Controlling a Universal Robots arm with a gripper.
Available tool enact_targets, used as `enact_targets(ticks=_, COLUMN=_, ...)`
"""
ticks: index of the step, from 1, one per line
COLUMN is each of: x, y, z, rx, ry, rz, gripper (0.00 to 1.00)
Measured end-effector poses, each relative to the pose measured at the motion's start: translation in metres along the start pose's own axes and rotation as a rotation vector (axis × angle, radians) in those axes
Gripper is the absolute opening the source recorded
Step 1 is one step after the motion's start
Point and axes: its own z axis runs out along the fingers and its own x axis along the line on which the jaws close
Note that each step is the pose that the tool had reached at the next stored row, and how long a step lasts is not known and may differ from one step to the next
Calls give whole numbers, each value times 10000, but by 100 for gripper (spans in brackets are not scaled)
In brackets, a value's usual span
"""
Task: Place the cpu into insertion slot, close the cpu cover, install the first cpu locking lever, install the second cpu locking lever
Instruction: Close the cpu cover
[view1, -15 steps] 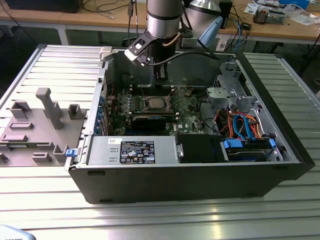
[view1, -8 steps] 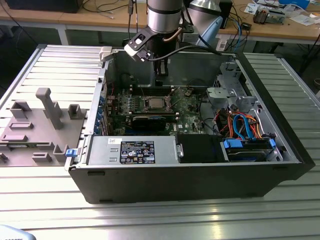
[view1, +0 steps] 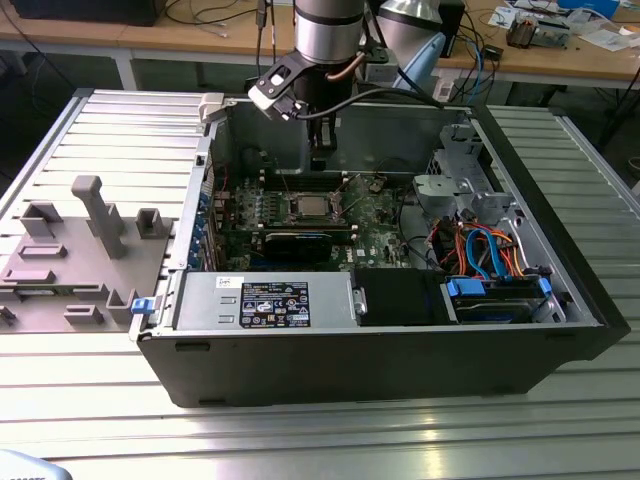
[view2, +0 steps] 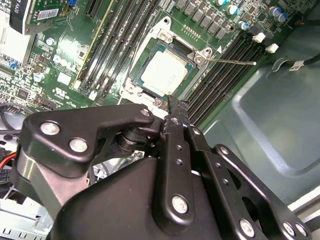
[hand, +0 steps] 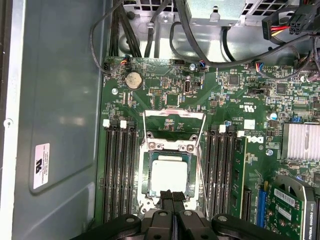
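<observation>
From my console I count one small square cpu with a silver-grey metal top (hand: 169, 177), and it sits flat inside the one square insertion slot with its silvery metal rim (hand: 145, 176). In the second wrist view the same cpu (view2: 165, 72) lies level in that recess.

The one thin silvery cpu cover frame with a cut-out centre (hand: 173, 124) is swung open. It is hinged at the edge of the insertion slot farthest from the gripper and does not lie over the chip. I can pick out two thin wire locking levers (view2: 232, 62) standing free, one on each side of the insertion slot, unlatched.

The single black gripper (hand: 172, 195) hangs just above the near edge of the insertion slot. Its two fingers are pressed together, closed on nothing I can see. In the exterior view the gripper (view1: 322, 158) is inside the open dark grey computer case (view1: 350, 360), above the insertion slot.

Two banks of long black memory slots flank the insertion slot, four on one side (hand: 120, 170) and four on the other (hand: 221, 170). One round silver coin battery (hand: 132, 80) lies on the green circuit board (hand: 225, 100) beyond the open cover.

The case rests on one ribbed metal table (view1: 300, 430).
</observation>
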Motion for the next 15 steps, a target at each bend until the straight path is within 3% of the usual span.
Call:
enact_targets(ticks=6, x=-4, y=63, z=1, rx=1, ry=-1, rz=0, gripper=11)
enact_targets(ticks=15, x=-23, y=326, z=6, rx=14, ry=2, rz=1, gripper=11)
